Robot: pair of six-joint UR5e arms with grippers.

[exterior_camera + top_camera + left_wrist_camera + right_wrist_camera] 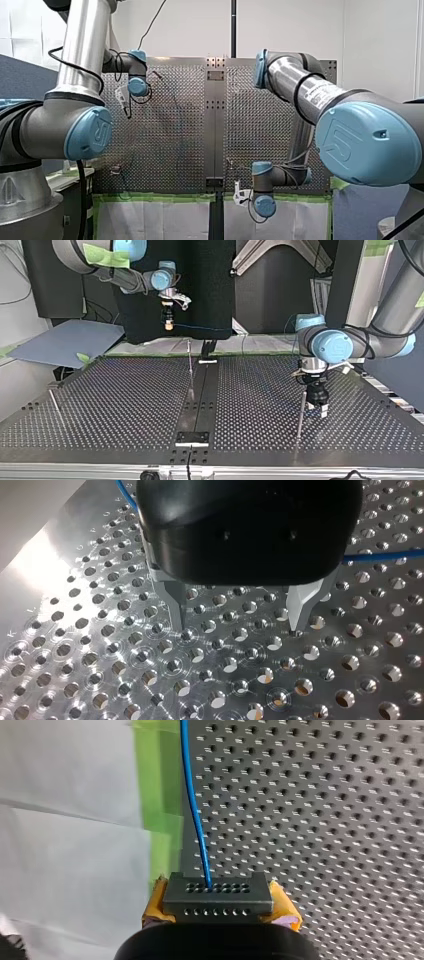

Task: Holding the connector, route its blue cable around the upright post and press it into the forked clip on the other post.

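My right gripper (218,909) clamped the connector (218,892) at the taped edge of the table (325,795), its blue cable (192,805) lying straight ahead; my left gripper (237,629) stood open.

Green tape (156,780) edges perforated table (325,820).

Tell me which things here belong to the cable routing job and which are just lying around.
Job: connector, blue cable, right pincer, centre post, second post beside left pincer.
Lying about: grey-blue sheet, green tape, white paper.
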